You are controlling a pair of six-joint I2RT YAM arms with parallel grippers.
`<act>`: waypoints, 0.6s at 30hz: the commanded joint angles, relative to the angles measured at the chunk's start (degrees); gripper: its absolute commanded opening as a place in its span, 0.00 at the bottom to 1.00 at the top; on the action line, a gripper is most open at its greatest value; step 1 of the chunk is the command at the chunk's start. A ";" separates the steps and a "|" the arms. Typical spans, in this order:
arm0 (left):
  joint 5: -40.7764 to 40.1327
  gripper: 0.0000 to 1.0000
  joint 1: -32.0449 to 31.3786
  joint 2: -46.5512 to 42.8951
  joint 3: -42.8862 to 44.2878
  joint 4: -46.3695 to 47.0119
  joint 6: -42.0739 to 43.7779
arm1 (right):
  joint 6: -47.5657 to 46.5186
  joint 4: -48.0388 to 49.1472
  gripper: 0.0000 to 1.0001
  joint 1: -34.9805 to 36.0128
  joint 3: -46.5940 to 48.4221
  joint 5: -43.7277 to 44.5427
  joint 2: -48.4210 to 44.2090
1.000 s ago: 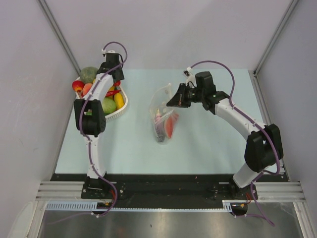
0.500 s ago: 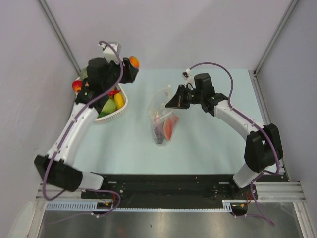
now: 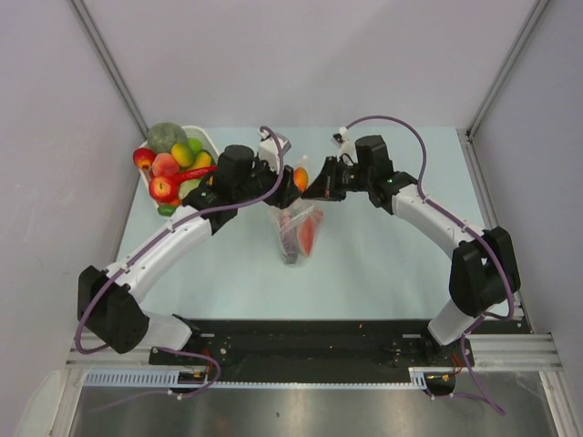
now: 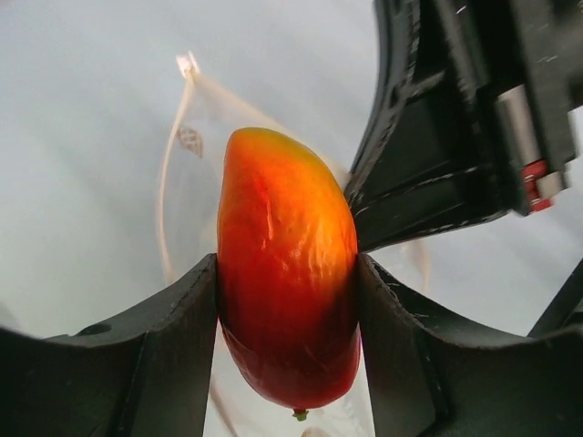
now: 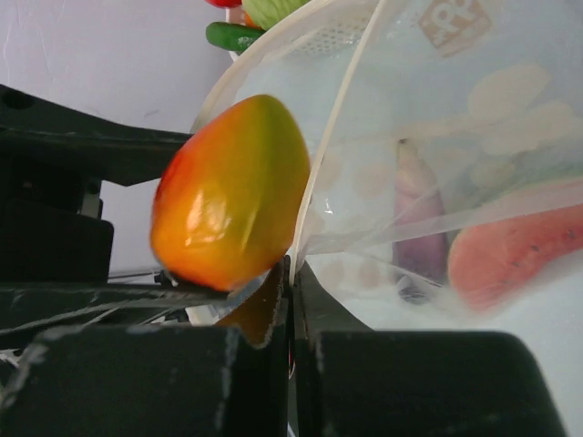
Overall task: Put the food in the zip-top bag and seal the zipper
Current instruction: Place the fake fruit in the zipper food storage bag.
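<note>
My left gripper [image 3: 293, 185] is shut on an orange-and-yellow mango [image 3: 301, 178], seen close in the left wrist view [image 4: 287, 264] and in the right wrist view [image 5: 228, 196]. It holds the fruit right at the mouth of the clear zip-top bag [image 3: 296, 232]. My right gripper [image 3: 319, 187] is shut on the bag's mouth edge [image 5: 314, 214] and holds it up. The bag [image 5: 455, 182] holds a watermelon slice [image 5: 519, 250] and a purple piece [image 5: 412, 218]. The zipper strip is distinct from the plastic.
A white slotted basket [image 3: 202, 138] at the far left holds a green round fruit [image 3: 166, 137], red apples [image 3: 164, 177], a red pepper [image 3: 193, 171] and yellow-green pieces. Grey walls close in the table on both sides.
My left arm lifted the mango out of the basket and swung right with it to the bag's mouth. My right gripper stayed holding the bag edge.
</note>
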 commanded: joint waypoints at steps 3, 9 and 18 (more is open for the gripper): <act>-3.16 0.78 -0.71 -0.56 1.76 -4.11 0.27 | 0.23 2.67 0.00 0.31 1.13 -1.84 -1.47; -4.40 1.00 0.78 -4.78 6.41 -7.88 2.03 | -0.12 2.58 0.00 0.22 0.78 -1.93 -1.74; 2.72 1.00 26.86 -5.84 6.86 -12.90 -5.26 | -1.09 2.50 0.00 0.31 0.07 -1.31 -2.61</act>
